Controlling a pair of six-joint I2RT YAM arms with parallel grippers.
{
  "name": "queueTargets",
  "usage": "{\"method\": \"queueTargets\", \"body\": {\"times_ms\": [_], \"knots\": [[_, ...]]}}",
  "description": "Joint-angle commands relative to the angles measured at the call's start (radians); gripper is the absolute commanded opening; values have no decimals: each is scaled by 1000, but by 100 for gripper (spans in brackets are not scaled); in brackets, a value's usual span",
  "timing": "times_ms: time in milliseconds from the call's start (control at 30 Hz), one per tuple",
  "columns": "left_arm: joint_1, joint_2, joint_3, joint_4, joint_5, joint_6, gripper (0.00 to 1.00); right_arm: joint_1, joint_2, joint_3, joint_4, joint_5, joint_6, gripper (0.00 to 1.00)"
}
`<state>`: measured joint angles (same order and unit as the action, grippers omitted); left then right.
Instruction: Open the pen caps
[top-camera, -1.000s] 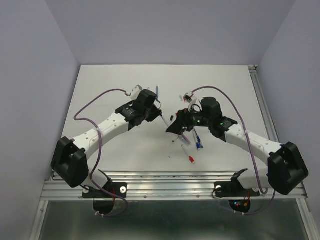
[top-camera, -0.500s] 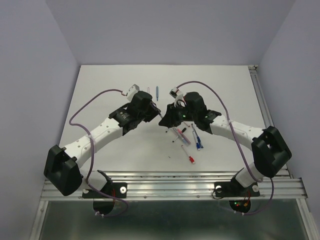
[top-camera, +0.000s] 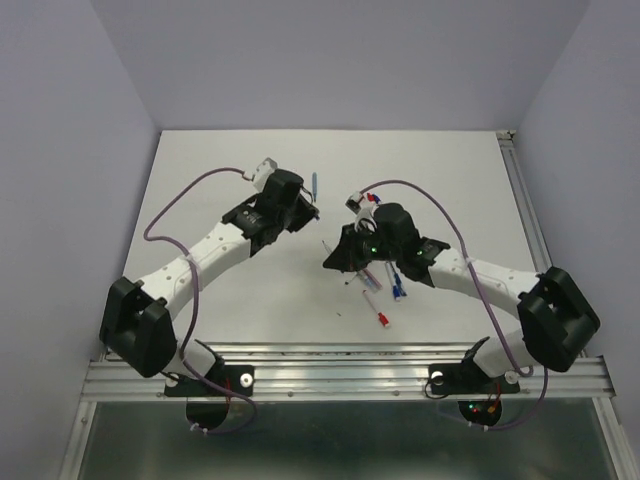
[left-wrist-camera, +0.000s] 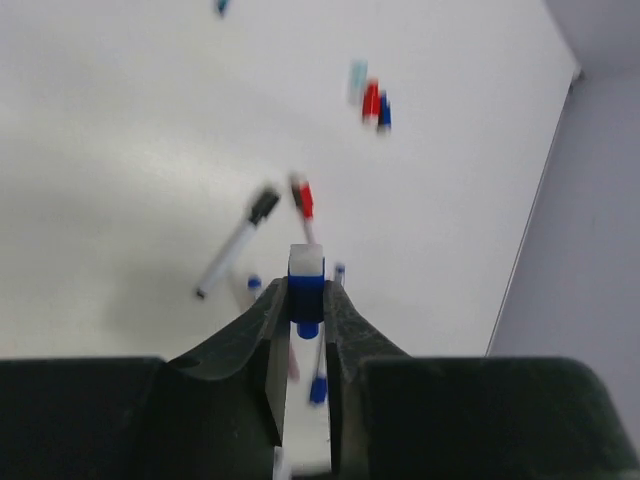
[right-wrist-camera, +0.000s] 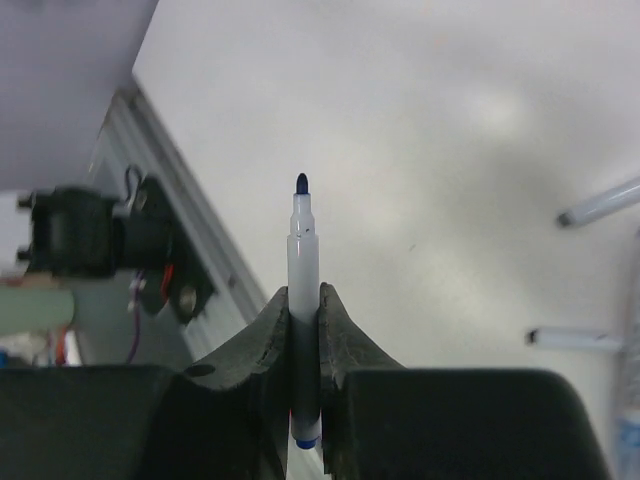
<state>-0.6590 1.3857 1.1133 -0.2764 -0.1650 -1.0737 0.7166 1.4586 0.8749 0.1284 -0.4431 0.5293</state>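
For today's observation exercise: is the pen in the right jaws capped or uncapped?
Uncapped. The right wrist view shows the pen gripped between the jaws, its bare blue tip exposed.

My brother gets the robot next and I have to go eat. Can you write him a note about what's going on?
Left tool: shut on a blue cap.
Right tool: shut on a blue pen, its tip bare.
Done: that pen's cap is off.
Table: the other pens lie in a heap by the right arm, and one blue pen lies beside another pen on the far side.
Left to do: set both pieces down, then open the rest. A black-capped pen and a red-capped pen look still closed.
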Motion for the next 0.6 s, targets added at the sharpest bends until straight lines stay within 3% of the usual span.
{"method": "queueTargets", "body": {"times_ms": [0, 167, 300, 433, 567], "knots": [[206, 120, 160, 129, -225, 73, 0, 132, -191, -128, -36, -189, 57, 1], [229, 203, 284, 134, -234, 112, 0, 133, -311, -165, -68, -145, 93, 1], [229, 272, 345, 167, -133, 184, 0, 127, -330, -114, -175, 48, 83, 1], [225, 409, 457, 172, 68, 280, 0, 3, -317, -65, -288, 202, 75, 1], [200, 547, 574, 112, 153, 330, 0, -109, -325, -36, -335, 351, 84, 1]]}}
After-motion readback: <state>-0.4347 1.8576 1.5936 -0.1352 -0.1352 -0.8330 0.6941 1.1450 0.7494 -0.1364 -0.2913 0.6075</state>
